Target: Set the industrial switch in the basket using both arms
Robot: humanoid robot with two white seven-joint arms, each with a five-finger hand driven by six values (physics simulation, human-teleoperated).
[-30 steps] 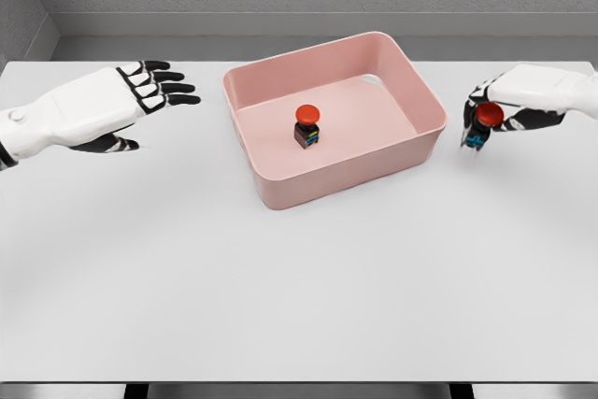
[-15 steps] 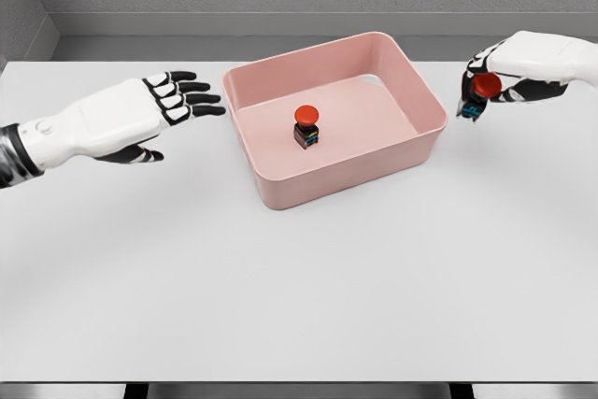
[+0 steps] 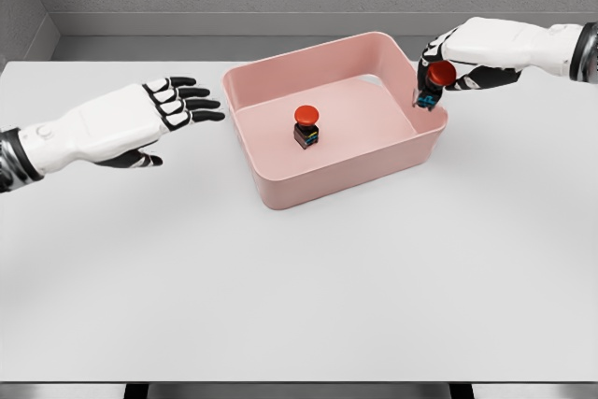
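White table [image 3: 299, 277]; upright switch [image 3: 435, 81]

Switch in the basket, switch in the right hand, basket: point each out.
switch in the basket [image 3: 306, 125], head view, on its red button and black body.
switch in the right hand [image 3: 437, 79], head view, on its red button.
basket [image 3: 318, 180], head view, on its near outer wall.

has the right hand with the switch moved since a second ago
Yes. The right hand, gripping a red-capped switch, has moved left and up toward the pink basket; the switch is now at its right rim.
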